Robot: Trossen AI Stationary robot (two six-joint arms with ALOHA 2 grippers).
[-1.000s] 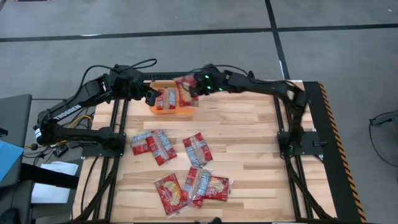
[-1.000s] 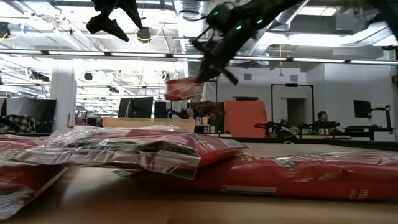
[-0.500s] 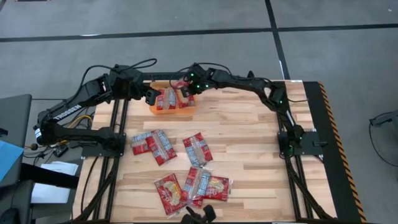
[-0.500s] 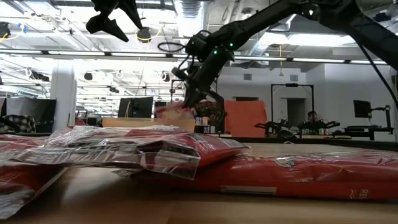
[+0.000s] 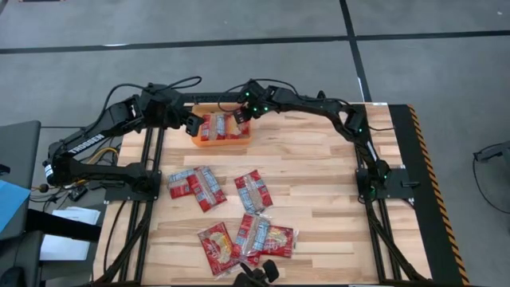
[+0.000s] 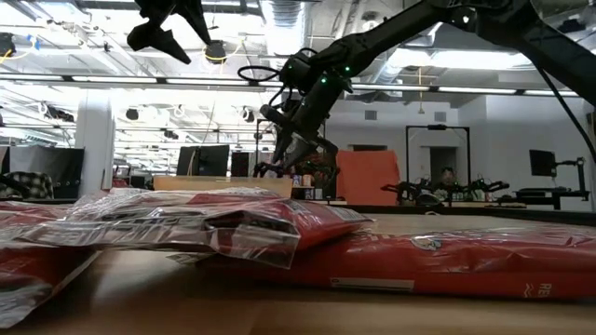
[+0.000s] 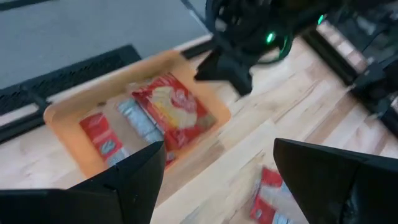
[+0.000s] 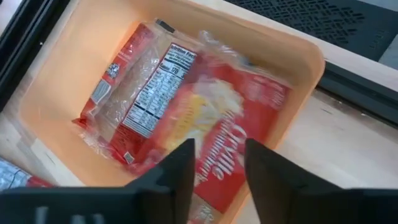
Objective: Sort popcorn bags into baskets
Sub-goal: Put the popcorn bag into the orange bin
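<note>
Right claw [image 5: 239, 119] hangs parted and empty over the orange basket [image 5: 213, 144], a red popcorn bag [image 8: 227, 146] lying loose inside — light, crinkly, slippery stuff, best pinched at a flat edge.

wooden table [image 5: 319, 183], grey floor [image 5: 239, 20]

Pale wooden slatted table [image 5: 319, 179], shallow translucent orange plastic bin [image 5: 220, 141] near its far left corner, loose flat red popcorn packets [image 5: 253, 190] scattered mid-table and by the near edge
</note>
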